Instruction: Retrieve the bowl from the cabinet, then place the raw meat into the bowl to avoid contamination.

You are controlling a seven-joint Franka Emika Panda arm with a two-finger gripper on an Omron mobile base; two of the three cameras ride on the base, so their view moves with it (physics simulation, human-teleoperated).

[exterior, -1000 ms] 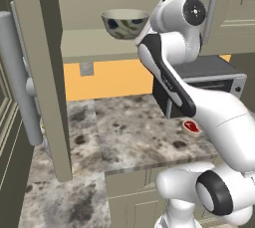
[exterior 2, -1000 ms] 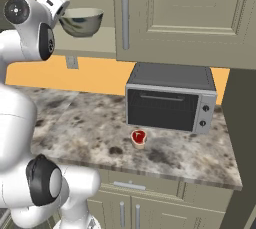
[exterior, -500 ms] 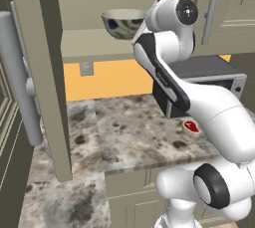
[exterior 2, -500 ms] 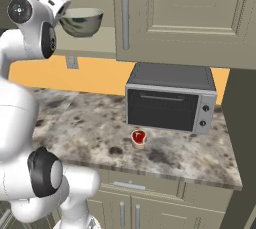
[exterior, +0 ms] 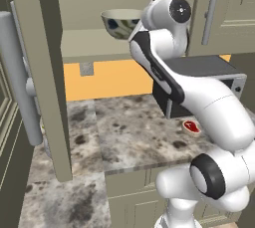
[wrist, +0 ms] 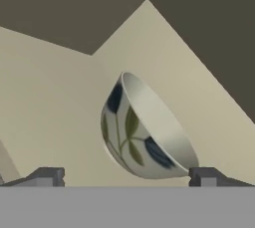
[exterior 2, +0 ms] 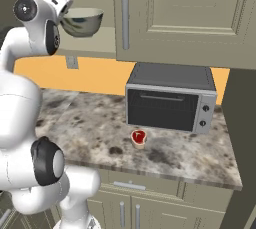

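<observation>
Bowl (wrist: 149, 132) on cabinet (exterior: 89, 38) shelf, frame centre, now neared; gripper (wrist: 124, 177) spread wide, nothing held; grasp awaited.

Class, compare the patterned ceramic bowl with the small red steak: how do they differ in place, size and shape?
The round, pale ceramic bowl with dark blotches stands up on the cabinet shelf; the small red steak lies low on the counter. The bowl is much larger. The bowl is deep and hollow; the steak is flat. Neither is held.
</observation>
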